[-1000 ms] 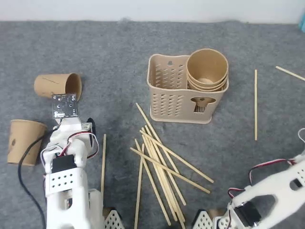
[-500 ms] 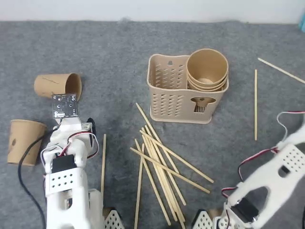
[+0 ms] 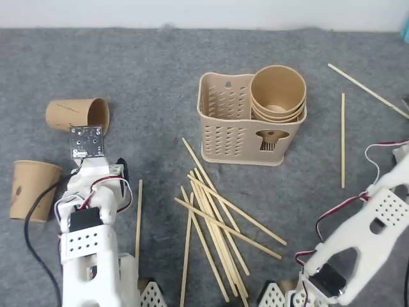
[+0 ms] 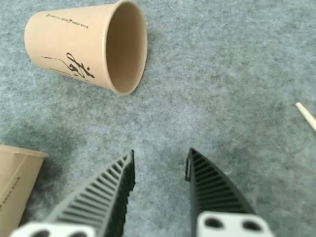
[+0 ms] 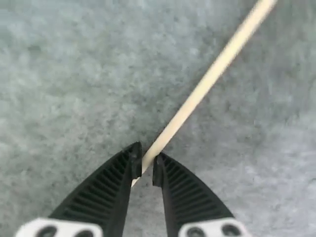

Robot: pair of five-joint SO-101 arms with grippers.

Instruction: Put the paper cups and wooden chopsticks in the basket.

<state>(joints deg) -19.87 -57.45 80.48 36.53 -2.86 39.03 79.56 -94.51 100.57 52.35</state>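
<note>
Right hand [image 5: 146, 165] pinching chopstick [image 5: 207, 81] near its end, stick possibly clear of counter [image 5: 59, 74]. Left hand [image 4: 158, 170] spread, near tipped paper cup [image 4: 91, 44], not touching. Basket [image 3: 225, 131] holds stacked cups [image 3: 278, 93].

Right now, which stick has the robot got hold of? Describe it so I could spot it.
Start at the basket in the middle of the grey mat and look right, past the chopstick lying straight. The slanted chopstick near the far right corner is it: unlike its neighbour, one end is pinched between the right arm's black fingers.
</note>
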